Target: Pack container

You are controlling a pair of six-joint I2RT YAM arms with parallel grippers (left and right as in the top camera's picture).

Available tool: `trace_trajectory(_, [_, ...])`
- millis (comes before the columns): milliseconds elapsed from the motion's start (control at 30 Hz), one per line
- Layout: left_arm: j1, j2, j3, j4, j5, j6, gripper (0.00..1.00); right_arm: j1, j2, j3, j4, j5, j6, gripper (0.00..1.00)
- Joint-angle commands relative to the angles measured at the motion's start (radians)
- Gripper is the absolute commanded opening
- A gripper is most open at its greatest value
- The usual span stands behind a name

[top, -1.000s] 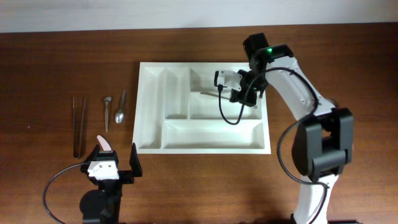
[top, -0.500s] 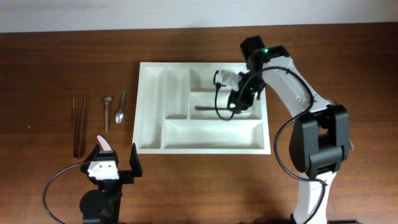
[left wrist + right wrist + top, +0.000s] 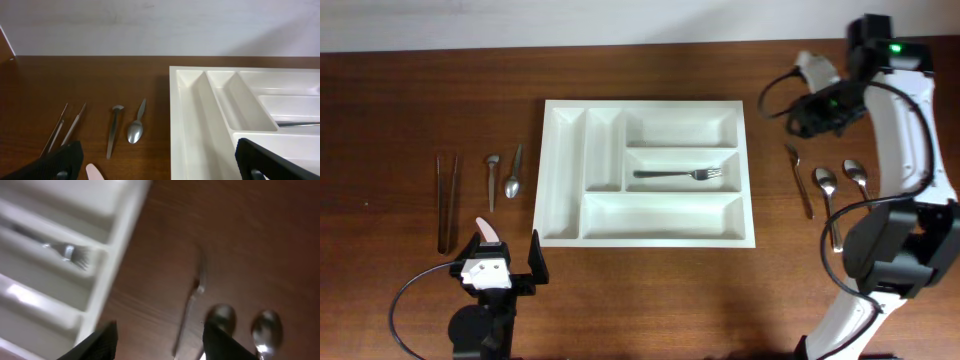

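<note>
The container (image 3: 649, 241) sits in the middle of the table, with one fork (image 3: 676, 174) lying along its middle long compartment. The right gripper (image 3: 802, 108) hangs beyond the container's far right corner, its fingers (image 3: 95, 341) spread with nothing between them. The loose pieces on this side, a slim utensil (image 3: 801, 182) and two spoons (image 3: 824, 183), lie just nearer the robot than that gripper. Their long axes run front to back (crosswise to the long compartments), so I judge a turn is needed. The left gripper (image 3: 508, 252), also spread, is well apart from them.
</note>
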Motion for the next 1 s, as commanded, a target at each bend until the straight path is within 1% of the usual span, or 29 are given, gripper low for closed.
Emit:
trace_trajectory(0, [-0.004,-0.009,-0.011,0.003,0.010,0.002,0.99,-0.070,-0.006,-0.069,0.055,0.022,0.072,0.56])
trace_trajectory(100, [-0.004,-0.009,-0.011,0.003,0.011,0.002,0.99,-0.090,-0.006,-0.135,0.111,0.023,0.071,0.56])
trace_trajectory(233, [-0.004,-0.009,-0.011,0.003,0.011,0.002,0.99,-0.096,-0.006,-0.244,0.247,0.030,0.057,0.57])
trace_trajectory(333, [-0.004,-0.009,-0.011,0.003,0.011,0.002,0.99,-0.091,-0.006,-0.323,0.345,0.029,0.003,0.57])
trace_trajectory(433, [-0.004,-0.009,-0.011,0.003,0.011,0.002,0.99,-0.091,-0.006,-0.393,0.432,0.030,-0.027,0.56])
trace_trajectory(600, [-0.004,-0.009,-0.011,0.003,0.011,0.002,0.99,-0.091,0.000,-0.477,0.563,0.048,-0.028,0.51])
trace_trajectory(700, [-0.004,-0.009,-0.011,0.003,0.011,0.002,0.99,-0.090,0.018,-0.491,0.585,0.047,-0.054,0.49])
trace_trajectory(800, [-0.004,-0.009,-0.011,0.003,0.011,0.002,0.99,-0.083,0.040,-0.494,0.584,0.047,-0.079,0.48])
trace_trajectory(967, [-0.004,-0.009,-0.011,0.003,0.011,0.002,0.99,-0.059,0.071,-0.496,0.586,0.048,-0.080,0.49])
